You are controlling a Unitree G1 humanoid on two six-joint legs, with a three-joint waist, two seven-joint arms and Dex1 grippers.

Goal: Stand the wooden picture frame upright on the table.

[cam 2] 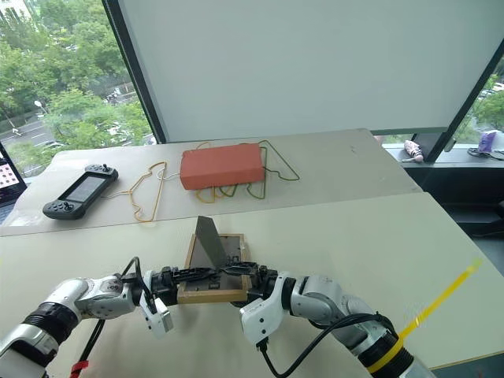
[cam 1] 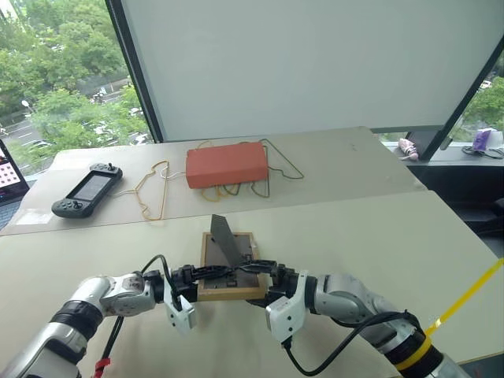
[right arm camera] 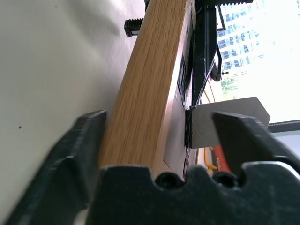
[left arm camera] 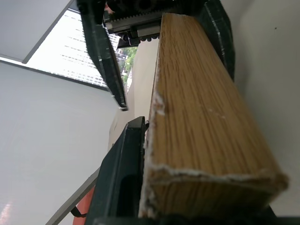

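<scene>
The frame (cam 1: 228, 272) lies back-up near the worktop's (cam 1: 378, 236) near edge, at about 6 o'clock in the head views, its fold-out stand (cam 1: 223, 236) sticking up at an angle toward 12. Both claws meet on its near rail. The left claw (cam 1: 206, 273) comes in from 9 o'clock and is clenched on the frame: in its wrist view one black finger (left arm camera: 117, 183) lies flat against the wood's side and the rail runs up between the fingers. The right claw (cam 1: 256, 272) comes in from 3 o'clock; its wrist view shows the rail between its fingers (right arm camera: 79, 154), one right beside the wood, the other standing off with a gap, so it straddles the frame without a closed grasp. Farther off, at 12 o'clock, an orange box (cam 1: 226, 164) sits on wire hangers (cam 1: 153, 189); a game controller (cam 1: 87, 191) lies at 10 o'clock.
</scene>
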